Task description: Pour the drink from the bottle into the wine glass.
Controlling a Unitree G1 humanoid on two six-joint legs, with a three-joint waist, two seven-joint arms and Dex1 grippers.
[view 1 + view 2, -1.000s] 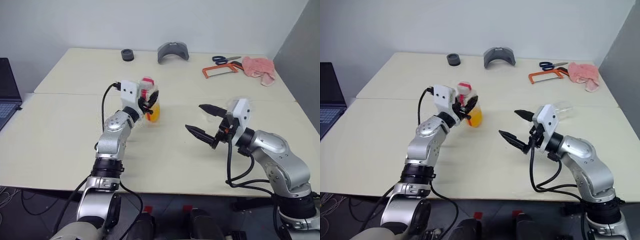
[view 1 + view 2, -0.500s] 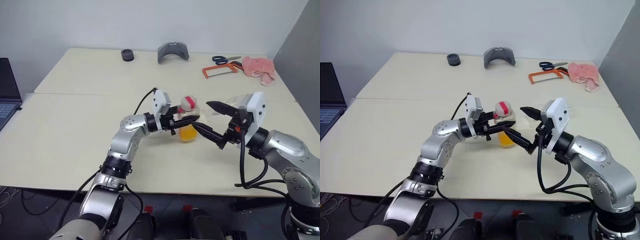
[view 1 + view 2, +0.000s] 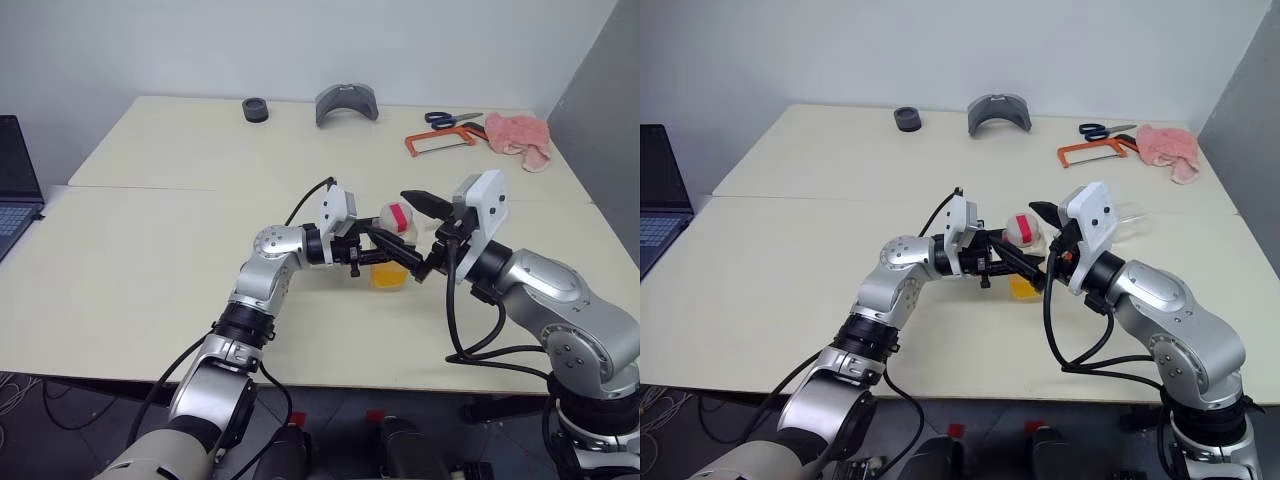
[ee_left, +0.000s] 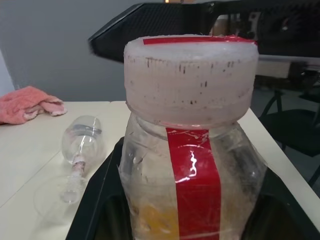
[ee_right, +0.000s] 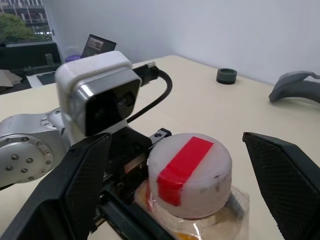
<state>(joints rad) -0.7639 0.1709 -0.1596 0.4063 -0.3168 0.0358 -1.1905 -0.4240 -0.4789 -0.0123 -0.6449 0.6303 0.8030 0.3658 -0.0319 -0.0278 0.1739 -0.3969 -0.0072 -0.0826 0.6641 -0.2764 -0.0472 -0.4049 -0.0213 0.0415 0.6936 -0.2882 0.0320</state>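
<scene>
So, left eye view: left hand [image 3: 372, 247] was clamped on the small clear squarish plastic bottle with red label stripe and pale cap [image 3: 392, 240], holding it upright above the pale desk [image 3: 150, 250], near mid-desk in front of the robot. Orange-yellow drink [image 3: 385, 274] sat low in the bottle. Right hand [image 3: 420, 232] stood fully spread, one finger each side of the cap, not visibly touching it. My read: left steadies the body so right can unscrew the cap, which was on.

Right eye view: same layout. Clear stemmed wine glass [image 3: 1127, 213] lay just behind the right hand's white housing, partly hidden. Far edge clutter: black ring [image 3: 906, 119], grey curved piece [image 3: 998, 111], scissors [image 3: 1102, 129], orange hacksaw [image 3: 1090, 151], pink cloth [image 3: 1167, 145], all well apart from the work.

Left wrist view: bottle squeezed between the black fingers [image 4: 97, 200], red stripe facing camera. Wine glass on its side on the desk, foot toward camera. It would need standing up before any pour.

Right wrist view: cap centred between the wide-apart fingers [image 5: 82, 182], red tape across its top. Alignment looked right for closing on it.
</scene>
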